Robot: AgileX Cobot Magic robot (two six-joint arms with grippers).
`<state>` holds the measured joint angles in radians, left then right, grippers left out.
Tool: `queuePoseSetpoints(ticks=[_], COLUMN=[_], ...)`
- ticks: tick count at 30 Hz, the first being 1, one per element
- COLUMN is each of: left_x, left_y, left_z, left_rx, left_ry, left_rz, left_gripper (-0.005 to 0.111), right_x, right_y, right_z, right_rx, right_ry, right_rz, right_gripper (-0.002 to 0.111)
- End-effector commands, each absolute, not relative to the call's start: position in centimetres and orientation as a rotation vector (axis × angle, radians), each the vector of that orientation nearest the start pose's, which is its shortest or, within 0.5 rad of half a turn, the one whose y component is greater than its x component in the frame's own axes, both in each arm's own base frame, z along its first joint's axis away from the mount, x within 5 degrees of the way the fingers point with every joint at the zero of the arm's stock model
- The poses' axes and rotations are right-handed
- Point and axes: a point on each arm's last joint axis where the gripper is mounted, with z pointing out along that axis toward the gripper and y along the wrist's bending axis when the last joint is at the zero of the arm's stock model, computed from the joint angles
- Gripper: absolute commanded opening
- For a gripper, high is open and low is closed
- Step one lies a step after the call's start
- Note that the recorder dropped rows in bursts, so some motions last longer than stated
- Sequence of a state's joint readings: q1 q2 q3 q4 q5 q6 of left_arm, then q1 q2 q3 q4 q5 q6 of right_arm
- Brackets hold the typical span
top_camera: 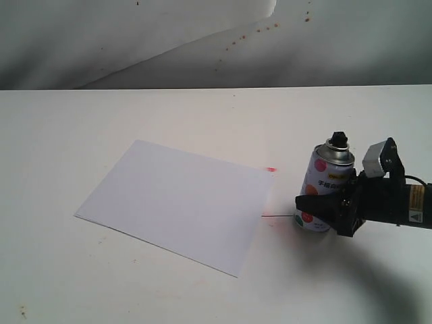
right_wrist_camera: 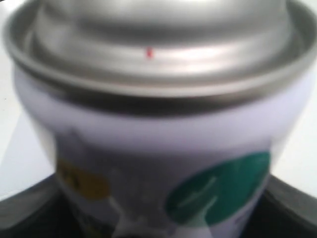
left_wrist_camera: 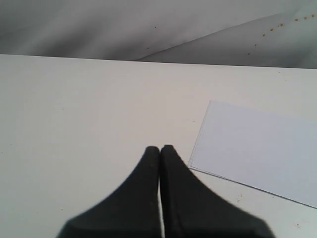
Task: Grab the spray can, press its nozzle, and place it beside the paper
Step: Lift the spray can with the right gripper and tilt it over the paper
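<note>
The spray can (top_camera: pixel 327 177) stands upright on the white table, just right of the paper (top_camera: pixel 175 202), with its black nozzle (top_camera: pixel 339 138) on top. My right gripper (top_camera: pixel 309 200) comes in from the right and is shut on the can's lower body, one black finger crossing its front. In the right wrist view the can (right_wrist_camera: pixel 158 134) fills the frame between the dark fingers (right_wrist_camera: pixel 25 208); the nozzle is out of sight there. My left gripper (left_wrist_camera: pixel 159 148) is shut and holds nothing, hovering over bare table near a corner of the paper (left_wrist_camera: pixel 257 144).
A small pink stain (top_camera: pixel 271 169) marks the table by the paper's far right corner. A grey backdrop (top_camera: pixel 202 40) with a creased hanging sheet rises behind the table's far edge. The left arm does not show in the exterior view.
</note>
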<state>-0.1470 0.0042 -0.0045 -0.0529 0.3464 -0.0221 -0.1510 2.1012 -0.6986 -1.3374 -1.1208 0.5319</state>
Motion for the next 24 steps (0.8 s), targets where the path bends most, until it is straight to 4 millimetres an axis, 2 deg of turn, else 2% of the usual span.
queuePoseSetpoints(ticks=[1, 4, 7, 11, 15, 18, 21, 24], left_x=[5.3, 5.3, 5.3, 5.3, 5.3, 5.3, 5.3, 5.3], left_y=[-1.0, -1.0, -1.0, -1.0, -1.0, -1.0, -1.0, -1.0], left_z=[18.2, 18.2, 18.2, 18.2, 18.2, 18.2, 18.2, 18.2], left_rx=[0.074, 0.074, 0.074, 0.074, 0.074, 0.074, 0.074, 0.074], left_ry=[1.826, 1.826, 1.826, 1.826, 1.826, 1.826, 1.826, 1.826], left_rz=[-0.176, -0.176, -0.176, -0.176, -0.176, -0.176, -0.176, -0.176], left_gripper=[0.000, 0.000, 0.000, 0.000, 0.000, 0.000, 0.000, 0.000], right_x=[30.3, 30.7, 31.0, 30.8, 31.3, 31.8, 31.5, 31.2], right_y=[3.3, 2.6, 2.3, 3.0, 5.0, 7.0, 9.4, 11.2], right_z=[8.6, 10.2, 12.7, 16.1, 18.6, 19.1, 19.1, 19.2], right_rx=[-0.757, -0.749, -0.717, -0.750, -0.794, -0.887, -1.039, -1.106], right_ry=[1.915, 1.986, 2.000, 2.001, 2.029, 2.061, 2.039, 2.010], right_rz=[0.817, 0.686, 0.560, 0.366, 0.219, 0.109, -0.006, -0.084], right_gripper=[0.000, 0.000, 0.000, 0.000, 0.000, 0.000, 0.000, 0.000])
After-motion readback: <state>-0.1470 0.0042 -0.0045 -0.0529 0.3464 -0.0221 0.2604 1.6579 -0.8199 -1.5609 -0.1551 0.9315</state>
